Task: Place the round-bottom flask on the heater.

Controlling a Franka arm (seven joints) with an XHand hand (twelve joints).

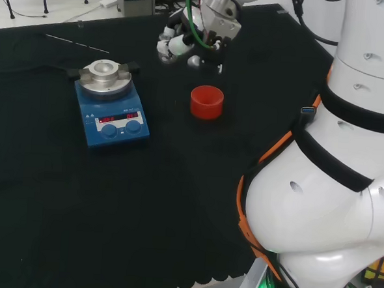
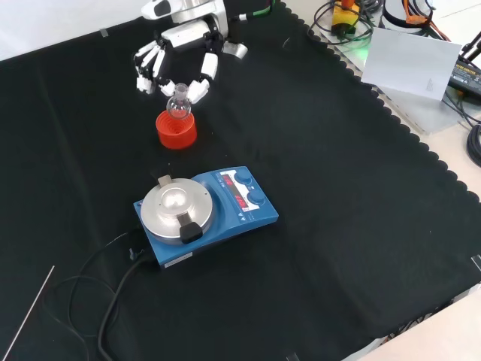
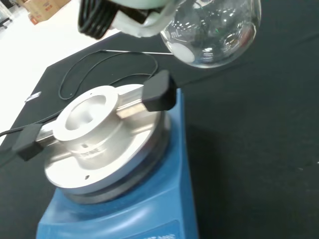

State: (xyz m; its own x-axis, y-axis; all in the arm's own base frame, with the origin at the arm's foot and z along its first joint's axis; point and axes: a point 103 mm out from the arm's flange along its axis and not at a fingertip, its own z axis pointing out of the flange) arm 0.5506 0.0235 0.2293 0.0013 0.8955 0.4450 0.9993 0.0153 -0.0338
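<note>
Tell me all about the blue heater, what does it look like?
The heater is a blue box lying flat on the black cloth. On top sits a round silver metal block with a bowl-shaped dip in the middle and two black handles sticking out at its sides. The front panel has two blue knobs and red lit displays. A black cable runs off from it across the cloth. Nothing sits in the dip.

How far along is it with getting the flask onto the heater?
Done: the round-bottom flask is lifted off the red stand. In hand: the hand holds it in the air. Left: carry it to the heater, whose top is bare, and set it down.
</note>
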